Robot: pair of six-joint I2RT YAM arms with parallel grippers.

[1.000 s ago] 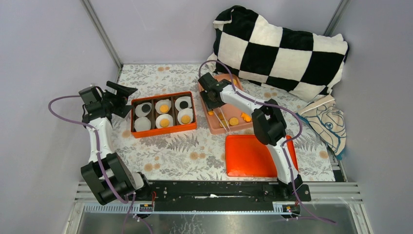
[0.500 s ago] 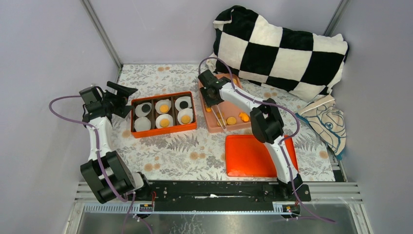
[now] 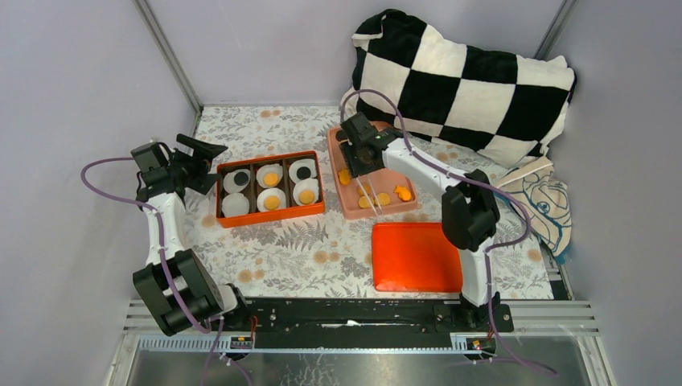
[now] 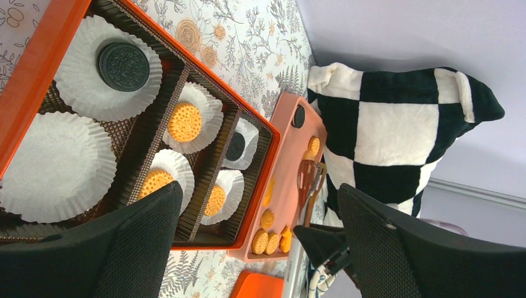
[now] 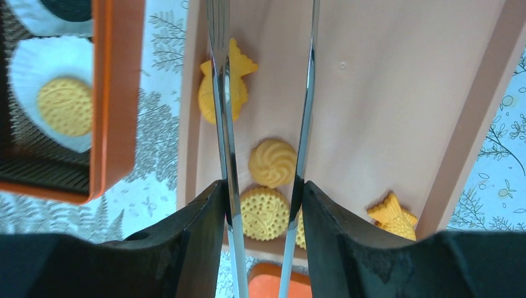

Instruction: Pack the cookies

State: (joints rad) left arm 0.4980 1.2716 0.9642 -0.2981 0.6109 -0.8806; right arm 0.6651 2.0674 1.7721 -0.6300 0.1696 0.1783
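Observation:
Golden cookies point(image 3: 384, 199) lie loose in a pink tray point(image 3: 378, 214). In the right wrist view I see a swirl cookie point(image 5: 273, 162), a dotted round one point(image 5: 263, 213) and fish-shaped ones point(image 5: 394, 214). My right gripper point(image 3: 360, 157) is shut on metal tongs point(image 3: 368, 191) over the tray. The tong arms point(image 5: 220, 93) stand apart, with nothing seen between them. An orange box point(image 3: 273, 215) holds liners with two black cookies point(image 3: 240, 178) and three orange ones point(image 3: 272, 202). One liner point(image 3: 235, 205) is empty. My left gripper point(image 3: 205, 165) is open and empty at the box's left end.
An orange lid point(image 3: 414, 257) lies flat near the front, right of centre. A black-and-white checked pillow point(image 3: 466, 72) leans at the back right. A printed cloth point(image 3: 543, 201) lies at the right edge. Pale lavender walls close in the left, back and right sides.
My right gripper and the tongs have risen over the tray, and the right arm's elbow has swung right. The left arm has not moved.

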